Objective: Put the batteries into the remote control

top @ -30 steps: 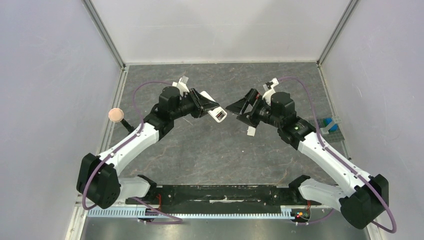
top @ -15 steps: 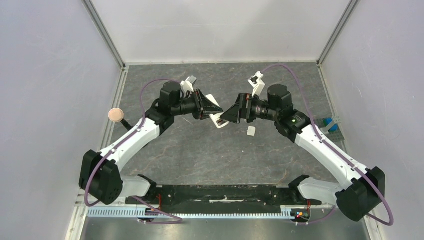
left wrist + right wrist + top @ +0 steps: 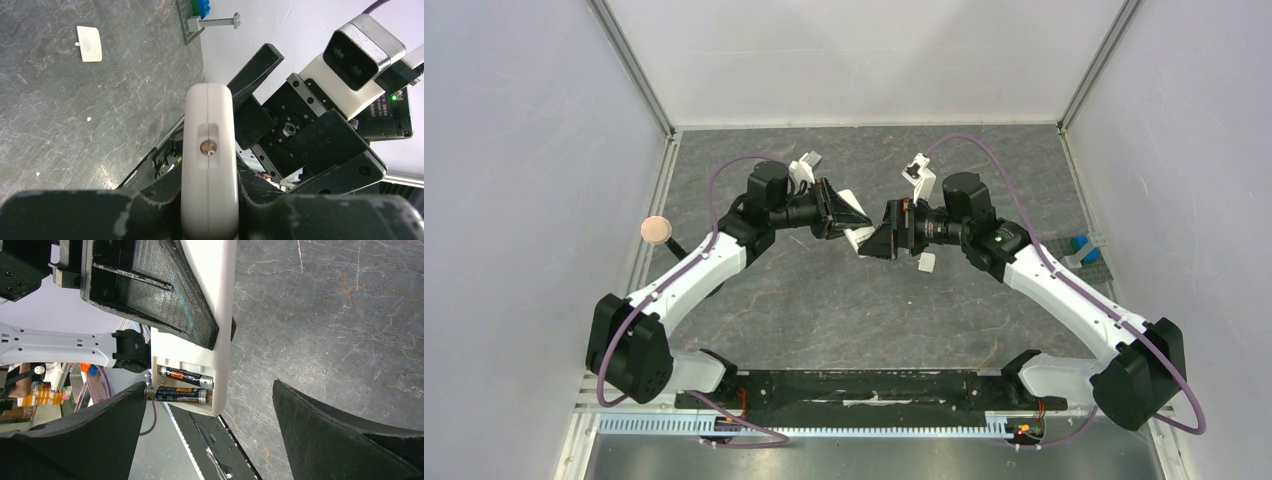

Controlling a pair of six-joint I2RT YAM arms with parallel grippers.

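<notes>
My left gripper (image 3: 209,194) is shut on the white remote control (image 3: 209,150), which it holds in the air edge-on at mid-table (image 3: 856,234). In the right wrist view the remote control (image 3: 222,315) shows its open compartment with two batteries (image 3: 186,377) lying side by side in it. The lower battery (image 3: 177,394) pokes slightly past the compartment's edge, close against one finger (image 3: 90,435) of my right gripper. My right gripper (image 3: 208,387) is open with its jaws standing on either side of the remote's compartment end (image 3: 882,240).
The small white cover piece (image 3: 926,262) lies on the grey table (image 3: 844,310), also in the left wrist view (image 3: 89,43). A blue and grey brick stand (image 3: 1084,250) sits at the right wall. A peach knob (image 3: 656,230) stands at the left. Walls close in three sides.
My right arm has turned at the wrist, its open jaws staying at the end of the remote. My left gripper has shifted slightly, still holding the remote.
</notes>
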